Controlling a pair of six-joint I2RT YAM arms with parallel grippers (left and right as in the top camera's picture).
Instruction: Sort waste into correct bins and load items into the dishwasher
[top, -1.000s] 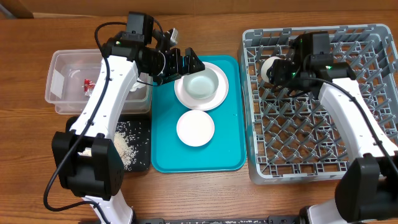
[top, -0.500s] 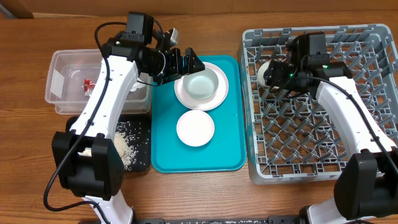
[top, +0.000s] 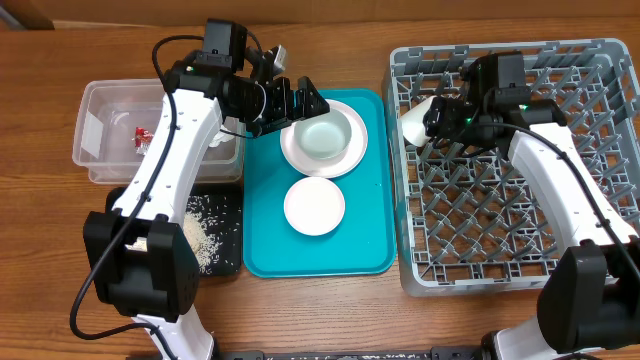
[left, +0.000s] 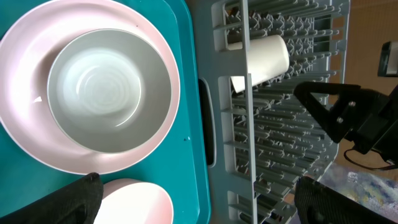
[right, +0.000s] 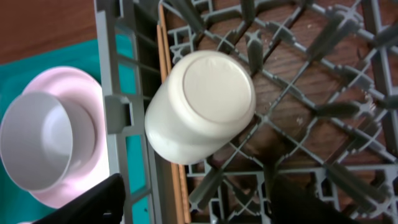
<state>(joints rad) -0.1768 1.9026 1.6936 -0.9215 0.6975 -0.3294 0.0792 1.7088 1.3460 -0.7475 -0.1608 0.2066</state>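
Loading in hand, we judge: white cup (right: 202, 106) lies tipped inside the dish rack (top: 480, 225), at its left wall. Our right gripper (right: 193, 196) gapes empty; left gripper (top: 297, 100) wide. Next: grip cup.

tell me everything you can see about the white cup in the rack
The white cup is plain, glossy, no handle visible. It lies tipped on its side in the corner cell of the gray dish rack nearest the teal tray, flat base toward the right wrist camera, resting on tines and against the rack wall. The right end effector is open, not gripping it.
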